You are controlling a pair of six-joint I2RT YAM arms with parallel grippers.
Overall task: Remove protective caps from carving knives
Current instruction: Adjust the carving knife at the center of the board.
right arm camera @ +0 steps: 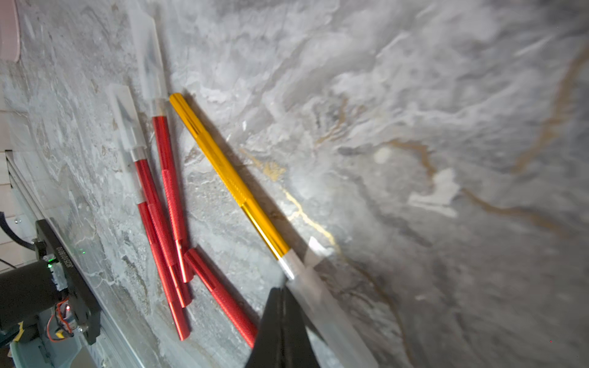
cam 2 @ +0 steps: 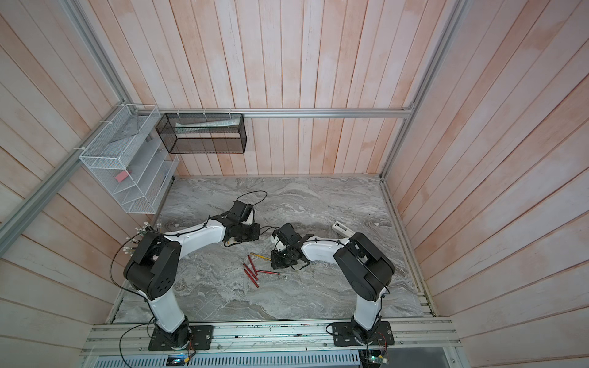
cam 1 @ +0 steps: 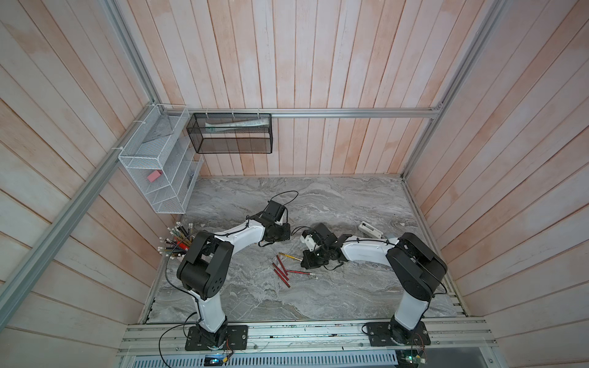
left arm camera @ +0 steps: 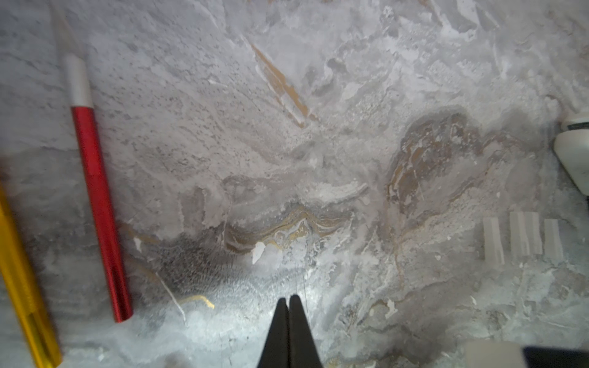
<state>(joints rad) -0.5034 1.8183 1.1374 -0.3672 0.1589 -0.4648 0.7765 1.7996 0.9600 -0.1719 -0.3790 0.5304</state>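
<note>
I am hovering right end effector (right arm camera: 282,291), closed and empty, just beside cap (right arm camera: 318,302) of yellow carving knife (right arm camera: 229,181); red carving knives (right arm camera: 165,204) lying alongside. Left end effector (left arm camera: 288,299) closed, empty, near loose protective caps (left arm camera: 524,237). Next move, I judge: spreading jaws, pinching cap.

Both top views look steeply down from high above the front edge of the tabletop (cam 1: 318,296), sharing nearly the whole scene. Each wrist camera sits close over the tabletop, looking past the left fingers (left arm camera: 301,331) or right fingers (right arm camera: 280,328); each shows a yellow knife (left arm camera: 22,270) (right arm camera: 223,172).
</note>
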